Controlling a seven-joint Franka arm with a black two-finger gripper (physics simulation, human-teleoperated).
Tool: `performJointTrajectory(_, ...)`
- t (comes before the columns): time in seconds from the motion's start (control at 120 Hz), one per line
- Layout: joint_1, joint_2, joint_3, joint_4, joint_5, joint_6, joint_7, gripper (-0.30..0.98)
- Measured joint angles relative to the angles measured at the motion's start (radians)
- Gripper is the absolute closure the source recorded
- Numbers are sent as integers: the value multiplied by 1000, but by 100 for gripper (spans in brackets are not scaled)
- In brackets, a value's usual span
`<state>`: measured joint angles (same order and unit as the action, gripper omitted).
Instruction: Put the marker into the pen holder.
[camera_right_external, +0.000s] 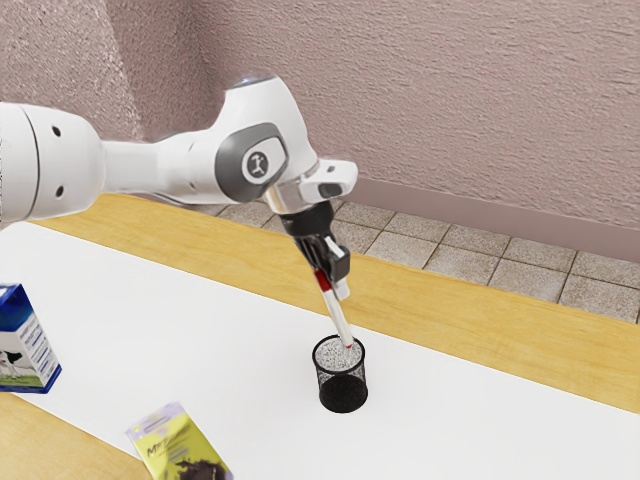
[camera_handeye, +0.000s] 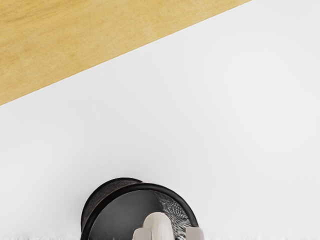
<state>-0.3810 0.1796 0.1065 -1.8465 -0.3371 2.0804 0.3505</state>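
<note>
Marker (camera_right_external: 338, 317) in claw (camera_right_external: 332, 283): steep slant, lower end toward pen holder (camera_right_external: 342, 391).

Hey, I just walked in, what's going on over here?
A robot arm is working on getting a red-and-white marker into the black mesh pen holder. The gripper is at the marker's upper end, above the upright holder. The marker tilts, with its lower end at the holder's mouth. Most of its length is above the rim, so it isn't fully in yet, and I can't tell how firmly it's gripped, if at all.
</note>
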Motion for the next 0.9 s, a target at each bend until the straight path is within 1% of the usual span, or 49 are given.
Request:
performJointTrajectory(0.2, 4, 8, -2, -8, 2, -25, 6, 77)
performJointTrajectory(0.5, 14, 96, -2, 28, 5, -24, 22, 77)
performJointTrajectory(0.517, 14, 99, -2, 28, 4, -24, 23, 75)
performJointTrajectory(0.658, 14, 103, -2, 30, -10, -28, 35, 44)
performJointTrajectory(0.733, 13, 92, -1, 47, -8, -29, 41, 31)
performJointTrajectory(0.783, 10, 70, 17, 101, 21, -43, 44, 25)
performJointTrajectory(0.833, 21, 57, 81, 184, 60, -87, 45, 20)
performJointTrajectory(0.858, 52, 47, 112, 216, 78, -116, 45, 18)
performJointTrajectory(0.9, 134, 40, 143, 269, 106, -165, 44, 15)
